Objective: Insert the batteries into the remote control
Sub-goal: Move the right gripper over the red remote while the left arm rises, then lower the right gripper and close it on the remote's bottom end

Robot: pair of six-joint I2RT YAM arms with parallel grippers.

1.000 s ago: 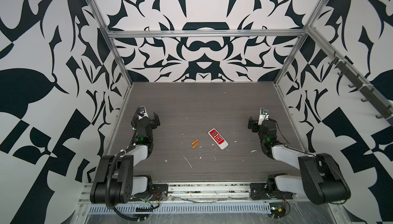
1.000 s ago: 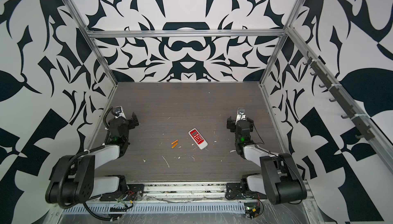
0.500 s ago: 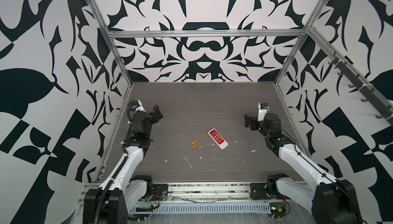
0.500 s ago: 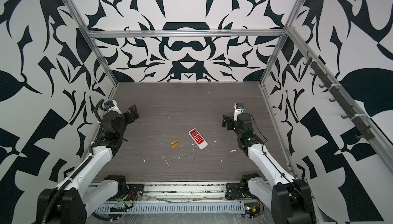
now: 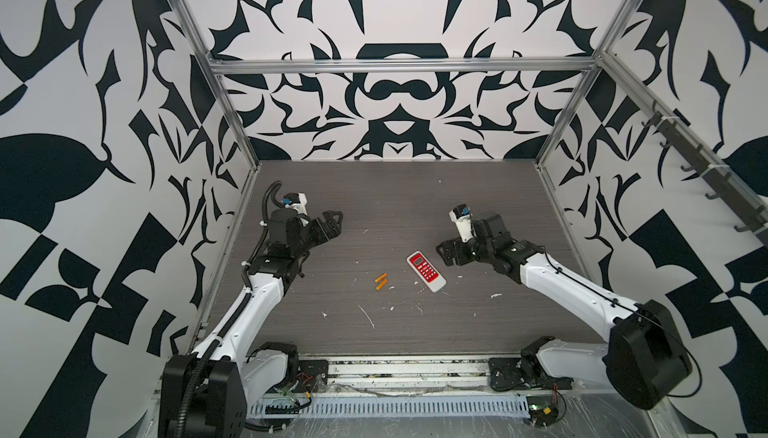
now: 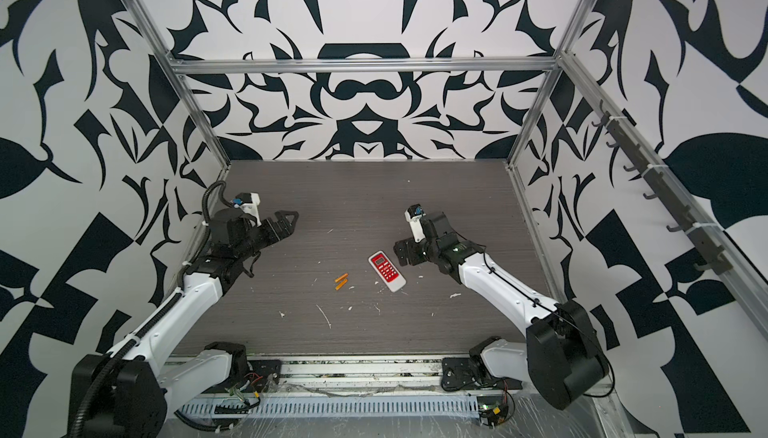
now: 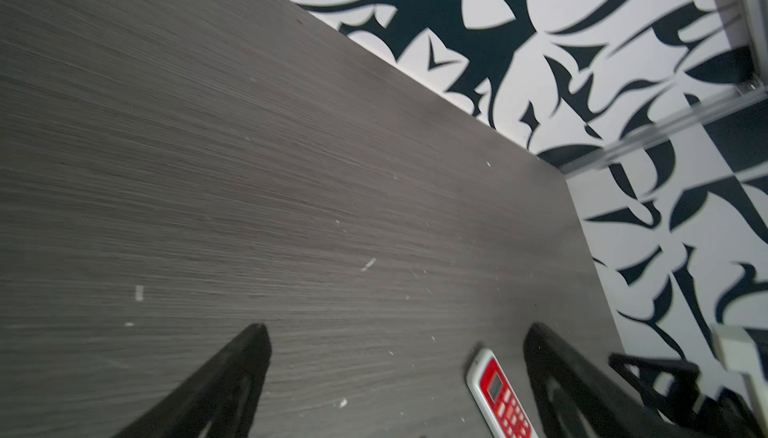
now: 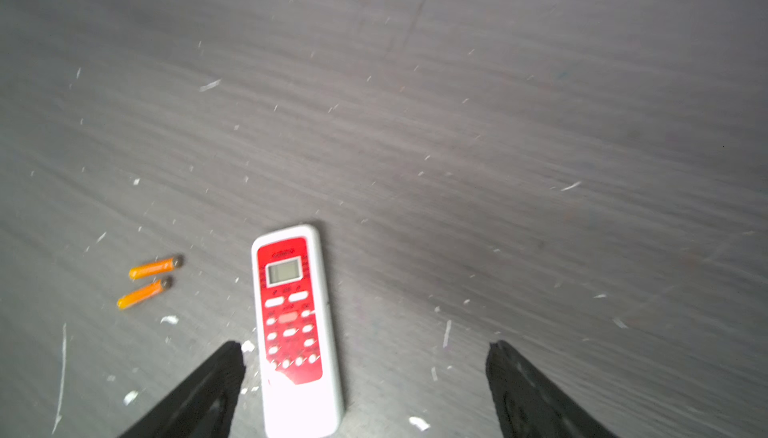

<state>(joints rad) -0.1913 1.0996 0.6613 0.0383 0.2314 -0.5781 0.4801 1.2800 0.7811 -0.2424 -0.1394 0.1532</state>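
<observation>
1. Both arms had unfolded from their tucked poses near the front rail and reached out over the bench (image 5: 415, 190); the remote control and the batteries lay where they had been.
2. Left gripper (image 5: 332, 223) hung at the far left with its fingers spread wide, grasping nothing; the right gripper (image 5: 446, 251) hovered just right of the remote's far end, fingers (image 8: 216, 377) likewise parted and empty.
3. Mid-bench lay the remote control (image 5: 426, 270), red face up, angled; the batteries (image 5: 380, 280) rested side by side to its left, near but not touching.
4. Probably the step was reaching for the remote: it would need turning over, since the battery bay is presumably in the back. Gripping across the narrow sides seemed safest.
5. Its casing looked smooth, hard plastic, oblong with rounded corners; the slim orange cylinders could roll. White flecks dotted the grey, wood-grained surface.
</observation>
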